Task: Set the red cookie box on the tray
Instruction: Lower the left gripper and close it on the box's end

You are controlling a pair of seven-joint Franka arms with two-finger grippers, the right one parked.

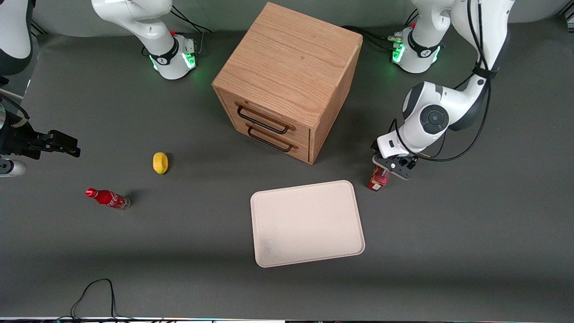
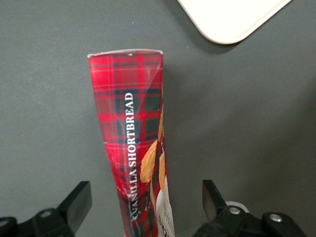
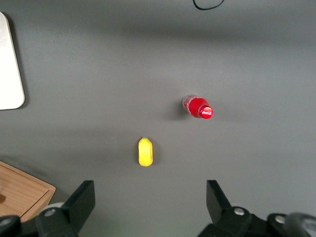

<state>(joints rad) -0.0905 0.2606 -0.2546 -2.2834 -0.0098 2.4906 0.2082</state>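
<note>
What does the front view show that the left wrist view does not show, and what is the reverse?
Only the front view shows the wooden drawer cabinet, the yellow lemon, the red soda bottle and the whole tray. Only the left wrist view shows the plaid pattern and the words "VANILLA SHORTBREAD" on the red cookie box, with both fingers apart from it. Both show the box lying on the table, the open gripper around it, and the tray's corner nearby.
</note>
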